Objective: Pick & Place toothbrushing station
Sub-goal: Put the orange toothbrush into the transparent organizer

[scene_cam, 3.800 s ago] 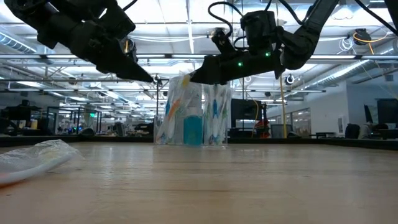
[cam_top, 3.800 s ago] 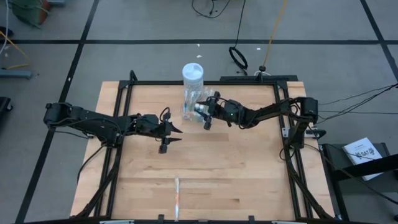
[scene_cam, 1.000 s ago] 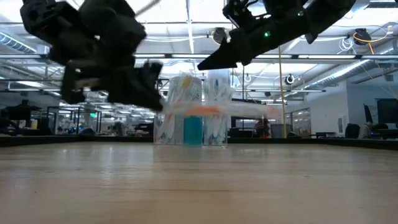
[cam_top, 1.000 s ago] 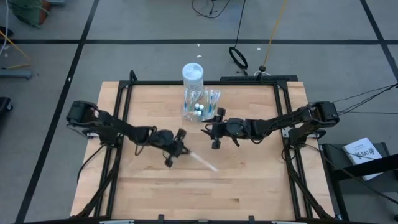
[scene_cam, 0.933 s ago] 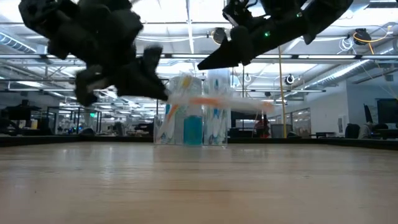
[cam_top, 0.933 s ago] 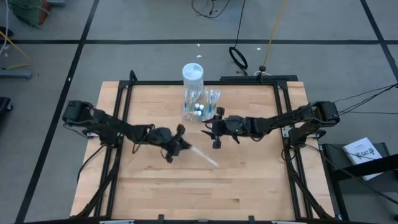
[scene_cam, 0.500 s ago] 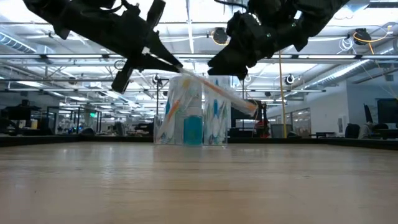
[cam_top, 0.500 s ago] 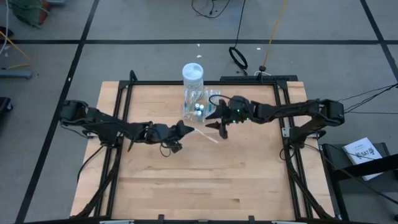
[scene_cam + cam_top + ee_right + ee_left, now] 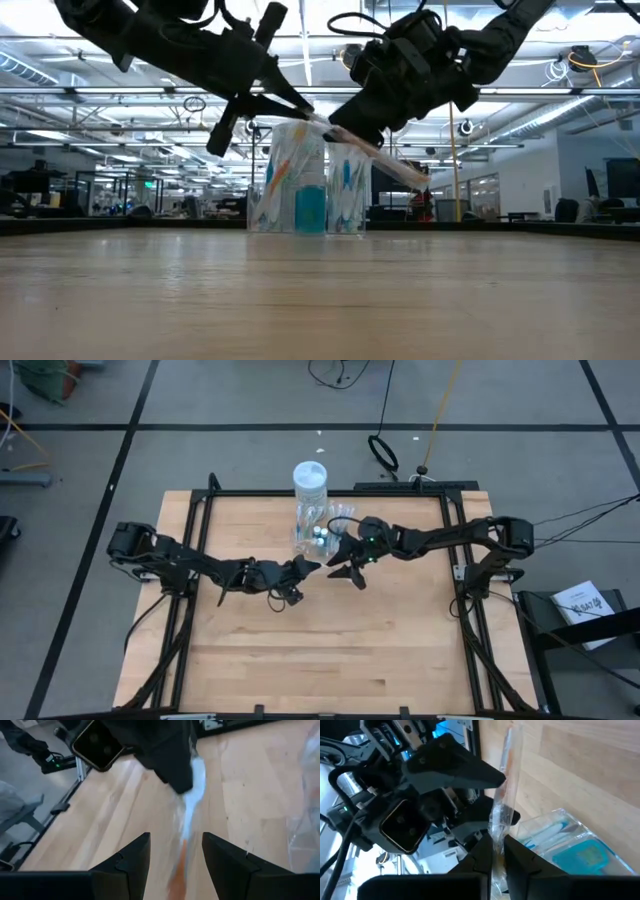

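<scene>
The toothbrushing station (image 9: pixel 322 532), a clear plastic holder with coloured items inside, stands on its base at the table's far middle (image 9: pixel 310 195). A toothbrush in a clear wrapper (image 9: pixel 370 152) is held in the air in front of it. My left gripper (image 9: pixel 306 567) is shut on one end of it. My right gripper (image 9: pixel 346 571) is open, and its two fingers stand on either side of the wrapper's middle (image 9: pixel 187 815). I see no touch there. My left gripper pinches the wrapped toothbrush by its end (image 9: pixel 497 836) between its two fingers. The fingers come nearly level from the table's left and lie along the toothbrush. It is lifted clear of the table and slants down toward the right, its free end (image 9: pixel 418 180) lowest.
A tall jar with a white lid (image 9: pixel 310 476) stands just behind the station at the far edge. A black frame (image 9: pixel 200 510) runs around the wooden table. Bare wood (image 9: pixel 320 660) lies on the near side.
My left gripper has risen, rolled over and gone toward the far edge and the station, carrying the toothbrush. The toothbrush was level and low; now it slants down to the right, higher up. My right gripper has turned and come toward the near side, and its open fingers now stand around the wrapper.
</scene>
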